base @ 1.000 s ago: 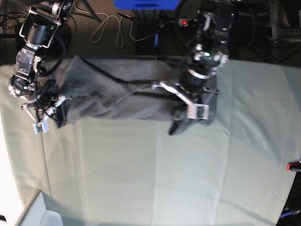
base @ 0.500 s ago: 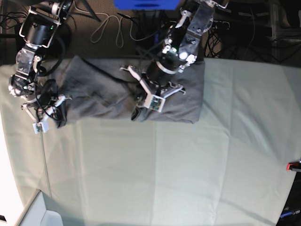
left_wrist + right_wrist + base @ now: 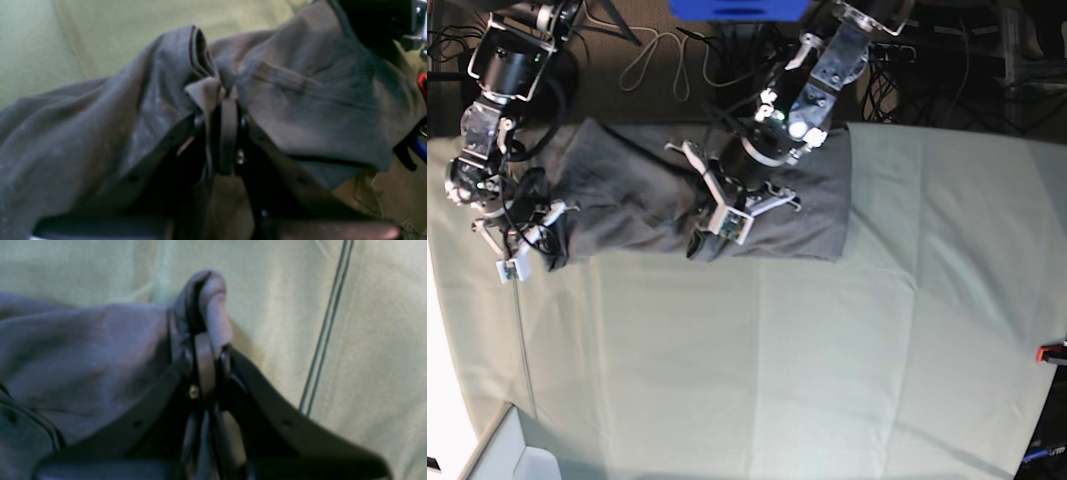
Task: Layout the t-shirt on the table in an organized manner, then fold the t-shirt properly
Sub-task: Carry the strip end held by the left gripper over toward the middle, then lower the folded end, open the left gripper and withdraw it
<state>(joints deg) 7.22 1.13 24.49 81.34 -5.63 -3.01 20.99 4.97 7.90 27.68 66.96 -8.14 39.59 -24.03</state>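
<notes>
Shirt (image 3: 110, 140) fills most of the left wrist view, dark grey and bunched in thick folds. The left jaws (image 3: 224, 100) are pressed together on a pinch of it, a small flap of cloth sticking up just past their tips. A stitched hem runs across the fold to the right of the jaws, and pale green bench (image 3: 110, 36) shows beyond them.

In the right wrist view the right jaws (image 3: 204, 336) are closed tight on another bit of the shirt (image 3: 83, 350), a rounded lump of fabric poking out above their tips. The rest of the cloth trails off to the left of the jaws; to their right lies bare bench (image 3: 373, 340) with a thin double line running down it.

From the base view the shirt (image 3: 817, 205) lies as a long rumpled band near the far edge of the bench (image 3: 757, 370). The left jaws (image 3: 707, 206) pinch it about mid-band at its near edge, with a doubled-over part spread beyond them to the view's right. The right jaws (image 3: 545, 243) hold the band's end at the view's left.
</notes>
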